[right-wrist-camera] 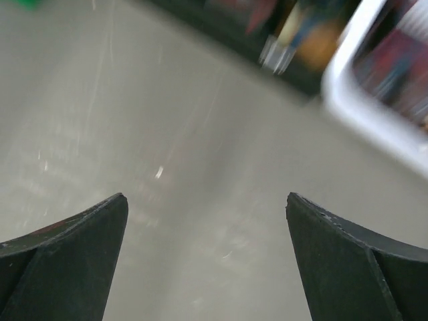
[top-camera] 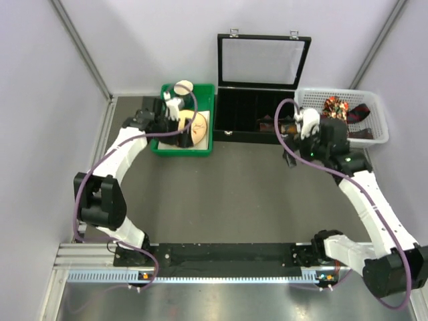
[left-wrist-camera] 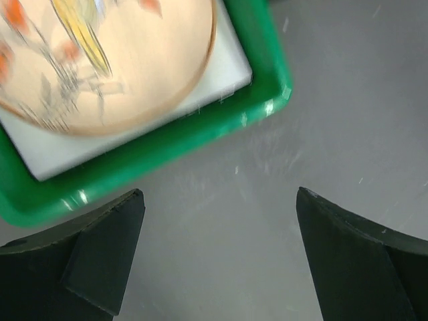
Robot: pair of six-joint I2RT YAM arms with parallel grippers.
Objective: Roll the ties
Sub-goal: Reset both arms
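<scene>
Left claw (left-wrist-camera: 217, 195) stood wide and empty above bare bench (left-wrist-camera: 334, 100), just beside the green tray (left-wrist-camera: 200, 137). Right claw (right-wrist-camera: 206, 197) also gaped wide, holding nothing, near the white basket (top-camera: 364, 142), where the ties (top-camera: 342, 110) lay heaped.

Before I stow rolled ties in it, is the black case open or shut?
Open: the lid stands raised behind the black case, dividers inside exposed.

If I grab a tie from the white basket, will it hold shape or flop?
Likely floppy: the ties lie crumpled in the basket, so one should drape. They overlap, so a neighbour may snag and lift too.
</scene>
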